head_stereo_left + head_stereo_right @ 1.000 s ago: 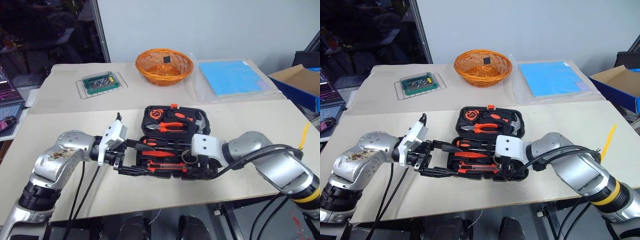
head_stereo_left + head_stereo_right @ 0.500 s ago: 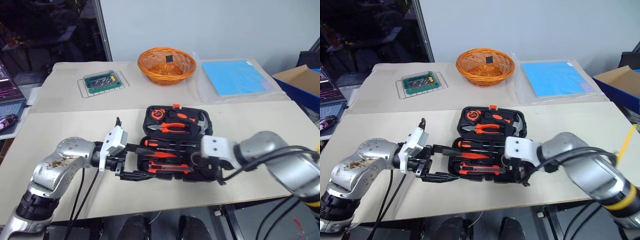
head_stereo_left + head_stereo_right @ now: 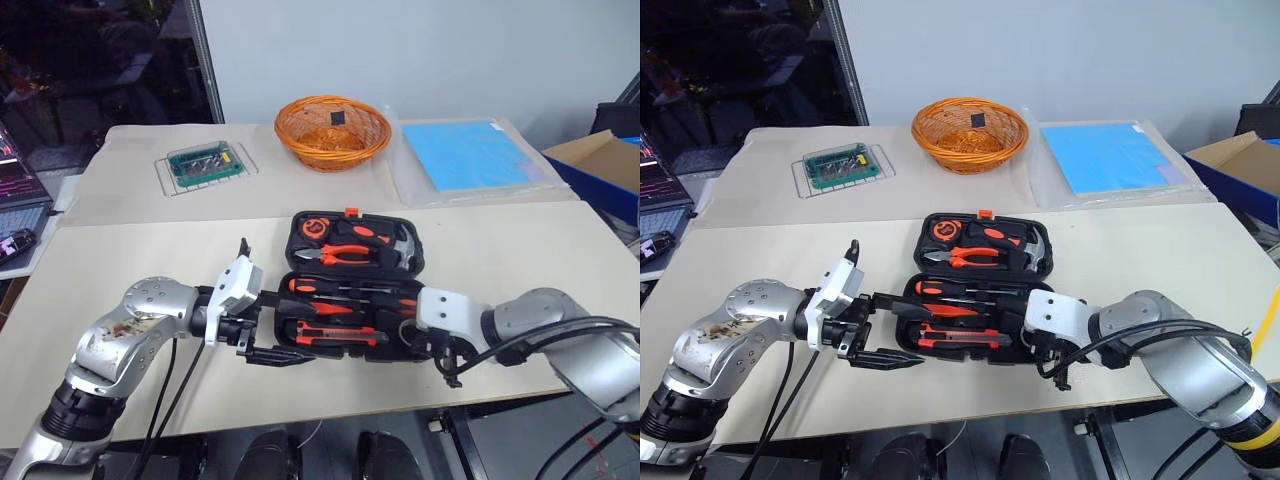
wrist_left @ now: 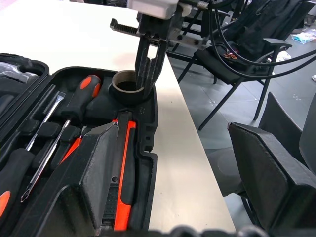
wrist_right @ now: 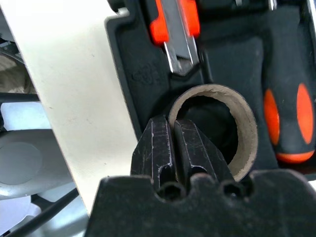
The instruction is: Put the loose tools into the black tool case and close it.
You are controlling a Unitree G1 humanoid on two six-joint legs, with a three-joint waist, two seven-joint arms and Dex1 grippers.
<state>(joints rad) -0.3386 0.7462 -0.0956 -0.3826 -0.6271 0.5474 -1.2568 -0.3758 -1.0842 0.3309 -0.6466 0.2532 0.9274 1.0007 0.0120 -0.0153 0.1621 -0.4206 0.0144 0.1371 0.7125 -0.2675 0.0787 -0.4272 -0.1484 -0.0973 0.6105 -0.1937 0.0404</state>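
Beige tabletop (image 3: 130, 250) carrying the black tool case (image 3: 352, 280), lying open with screwdrivers and knife seated in its slots. Right gripper (image 5: 178, 143), fingers pressed together, pinches the wall of the small brown tape roll (image 5: 236, 123) in the case's near right corner. Left gripper (image 3: 270, 325), jaws spread wide and empty, brackets the case's near left corner.

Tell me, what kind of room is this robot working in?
Probably a workshop or robot lab. A beige table holds an open black tool case full of tools, a green box of bits and an orange wicker basket. A cardboard box stands at the side.
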